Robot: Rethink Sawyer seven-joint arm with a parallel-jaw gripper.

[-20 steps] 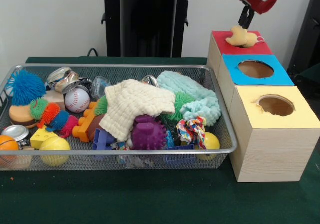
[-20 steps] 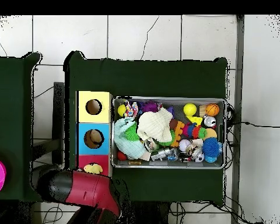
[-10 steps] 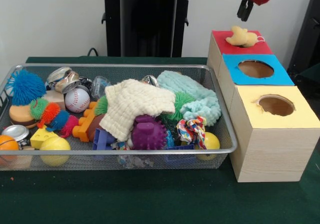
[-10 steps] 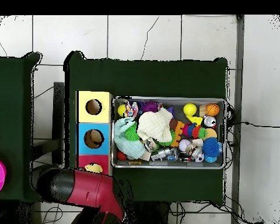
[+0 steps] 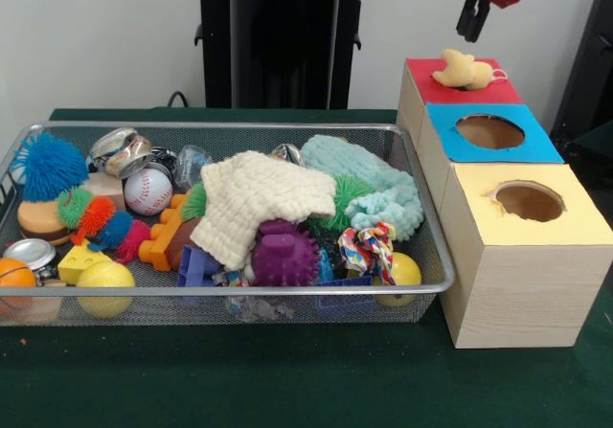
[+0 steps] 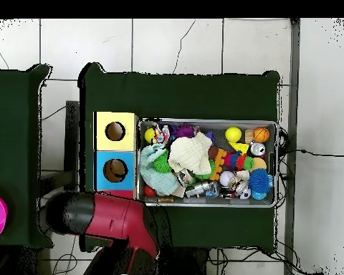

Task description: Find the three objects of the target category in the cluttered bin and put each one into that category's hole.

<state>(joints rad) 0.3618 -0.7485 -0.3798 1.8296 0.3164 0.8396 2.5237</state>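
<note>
The silver wire-mesh bin (image 5: 287, 285) is full of toys and cloths; it also shows in the overhead view (image 6: 207, 121). Beside it stand three wooden boxes with a hole in each lid: red (image 5: 498, 93), blue (image 5: 490, 131) and yellow (image 5: 529, 201). A yellow plush toy (image 5: 465, 69) lies on the red lid, over its hole. My gripper (image 5: 470, 33) hangs closed and empty, well above the plush toy. In the overhead view my red arm (image 6: 107, 218) covers the red box and the toy.
In the bin lie a cream cloth (image 5: 263, 201), a mint cloth (image 5: 369, 184), a purple spiky ball (image 5: 284, 254), a baseball (image 5: 147, 191), a blue fuzzy ball (image 5: 48, 165), yellow balls and metal cans. The black pedestal (image 5: 283, 35) stands behind.
My gripper has risen from just above the plush toy, which stays on the red lid. In the overhead view my arm has swung over the red box.
</note>
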